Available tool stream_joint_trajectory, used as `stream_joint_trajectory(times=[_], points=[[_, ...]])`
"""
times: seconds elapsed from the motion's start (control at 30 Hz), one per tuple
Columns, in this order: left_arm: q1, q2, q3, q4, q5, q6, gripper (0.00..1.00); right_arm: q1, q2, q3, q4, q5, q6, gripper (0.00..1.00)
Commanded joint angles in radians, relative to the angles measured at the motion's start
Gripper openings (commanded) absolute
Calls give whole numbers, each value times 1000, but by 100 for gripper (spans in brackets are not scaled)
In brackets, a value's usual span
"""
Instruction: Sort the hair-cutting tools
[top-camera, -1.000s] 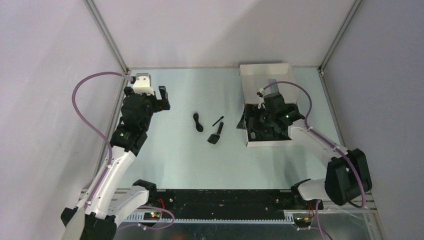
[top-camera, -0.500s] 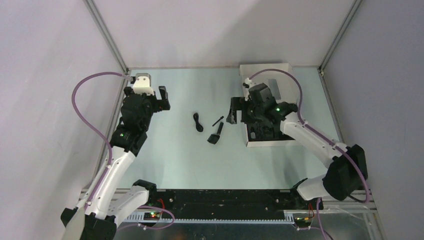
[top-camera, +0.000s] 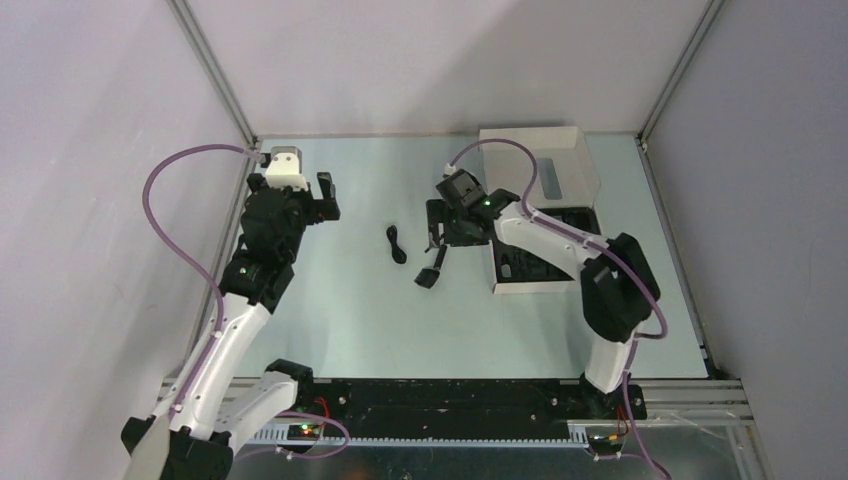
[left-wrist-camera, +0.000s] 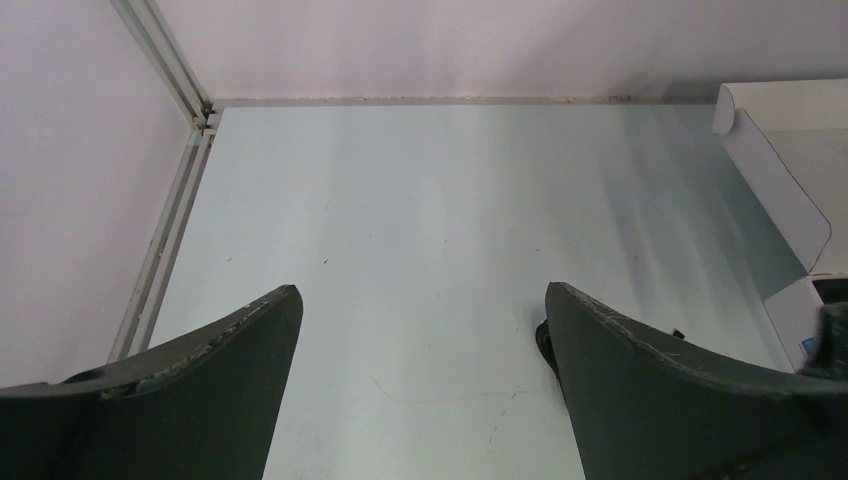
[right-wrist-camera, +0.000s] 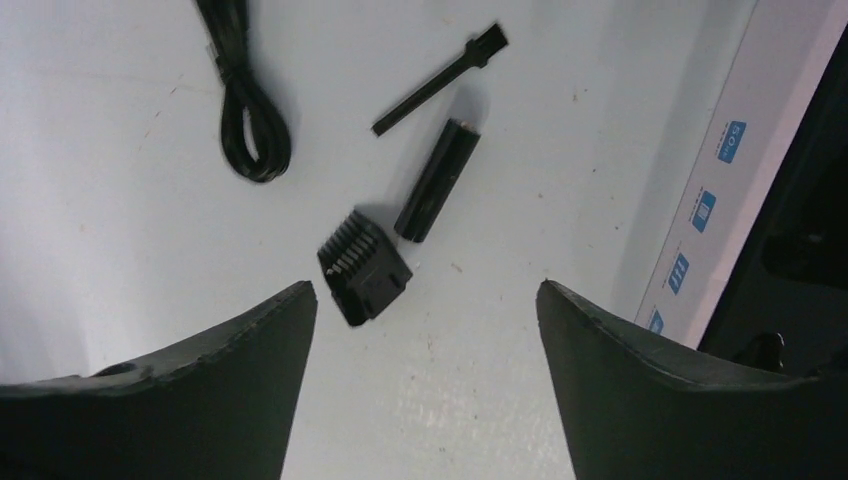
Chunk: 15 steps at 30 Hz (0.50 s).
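**Top external view.** The right gripper (top-camera: 437, 228) hangs over the middle of the table (top-camera: 350, 310), just left of the white cardboard box (top-camera: 535, 160). Its jaws are spread and hold nothing. Three of the hair-cutting tools lie loose on the table around it:
- The black coiled cord (top-camera: 397, 244) lies just left of the gripper.
- The black bar-shaped piece (top-camera: 441, 258) lies directly on the near side of the fingers.
- The black comb attachment (top-camera: 427, 278) lies at the near end of that piece.

The box lies with its lid folded back towards the far wall (top-camera: 420, 60), and dark items sit in its tray. The left gripper (top-camera: 295, 188) hangs at the far left of the table, well apart from every tool.

**Left wrist view.** The left gripper (left-wrist-camera: 422, 292) has its jaws wide apart, with pale table and, by the right finger, part of the black cord in view between them. A flap of the box shows at the right edge. An aluminium frame post (left-wrist-camera: 160, 50) stands in the left corner against the pale wall.

**Right wrist view.** The right gripper (right-wrist-camera: 425, 288) has its two fingers wide apart, with nothing clamped between them.
- The comb attachment lies in the gap between the fingers, nearer the left one, teeth pointing away. Contact with a finger cannot be told.
- The bar-shaped piece lies just beyond it, tilted.
- The thin black stick-brush (right-wrist-camera: 440, 78) lies beyond that, roughly parallel and apart from it.
- The cord lies far left, looped double.
- The printed side of the box fills the right edge.
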Motion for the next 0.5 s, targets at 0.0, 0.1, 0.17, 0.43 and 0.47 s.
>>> stream_joint_trajectory(times=[0.0, 0.1, 0.17, 0.43, 0.47], points=[[-5, -22, -8, 47, -8, 21, 98, 5, 86, 110, -28, 85, 86, 81], [-7, -29, -9, 49, -8, 22, 98, 5, 152, 143, -35, 104, 118, 70], [-8, -31, -10, 50, -9, 24, 98, 5, 184, 159, -36, 108, 133, 62], [-17, -38, -11, 50, -5, 25, 98, 5, 269, 179, -1, 87, 180, 46], [-17, -39, -12, 50, -5, 24, 98, 5, 279, 182, 5, 83, 184, 46]])
